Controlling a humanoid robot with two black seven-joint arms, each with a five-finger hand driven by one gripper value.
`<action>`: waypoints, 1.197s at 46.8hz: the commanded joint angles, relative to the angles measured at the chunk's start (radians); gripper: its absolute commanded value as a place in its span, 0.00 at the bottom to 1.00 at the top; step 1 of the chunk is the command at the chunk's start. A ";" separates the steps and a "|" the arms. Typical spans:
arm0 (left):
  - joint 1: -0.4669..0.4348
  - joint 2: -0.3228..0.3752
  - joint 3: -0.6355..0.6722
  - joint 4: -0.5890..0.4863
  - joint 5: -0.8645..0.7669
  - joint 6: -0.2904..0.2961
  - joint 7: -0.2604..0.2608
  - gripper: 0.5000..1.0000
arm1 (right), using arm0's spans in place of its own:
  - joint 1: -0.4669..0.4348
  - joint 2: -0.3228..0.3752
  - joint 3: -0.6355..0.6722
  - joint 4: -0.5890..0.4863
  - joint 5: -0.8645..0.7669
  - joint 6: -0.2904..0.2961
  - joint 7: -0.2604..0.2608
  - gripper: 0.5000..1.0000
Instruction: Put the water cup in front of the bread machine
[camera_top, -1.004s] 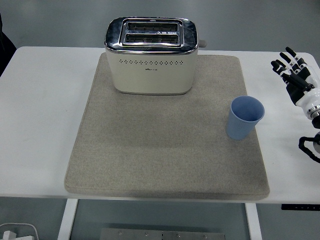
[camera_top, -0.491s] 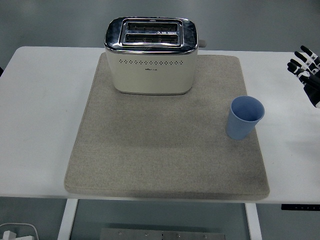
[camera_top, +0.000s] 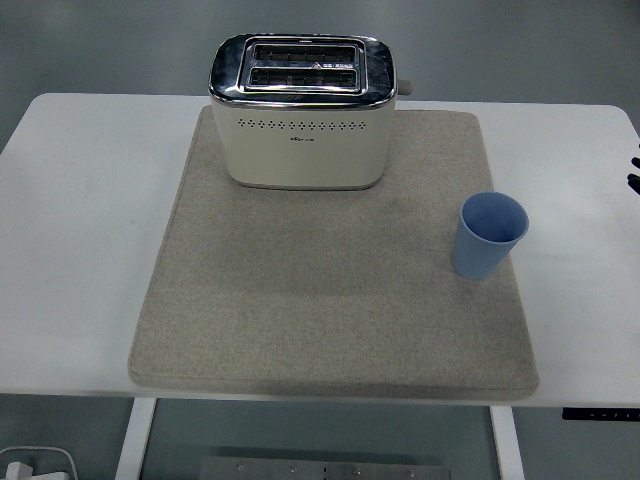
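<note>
A light blue water cup (camera_top: 489, 235) stands upright and empty on the right side of a grey felt mat (camera_top: 330, 300). A cream and chrome toaster (camera_top: 303, 110) stands at the back of the mat, left of the cup. Only a sliver of my right hand (camera_top: 635, 168) shows at the right edge, well right of the cup and apart from it. The left arm does not show.
The white table (camera_top: 80, 220) extends on both sides of the mat. Bare mat lies in front of the toaster. The table's near edge runs along the bottom, with a table leg (camera_top: 135, 440) below.
My right hand has drawn back to the right, from beside the mat's right side to nearly out of the picture. The cup and toaster have not moved.
</note>
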 joint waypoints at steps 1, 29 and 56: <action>0.000 0.000 0.000 0.000 0.000 0.000 0.000 0.99 | -0.035 -0.024 0.000 0.030 -0.002 0.001 0.034 0.85; 0.000 0.000 0.000 0.000 0.000 0.000 0.000 0.99 | -0.201 -0.064 -0.020 0.079 -0.089 -0.007 0.048 0.84; 0.000 0.000 0.000 0.000 0.000 0.000 0.000 0.99 | -0.070 -0.153 0.006 0.147 0.105 -0.004 0.048 0.84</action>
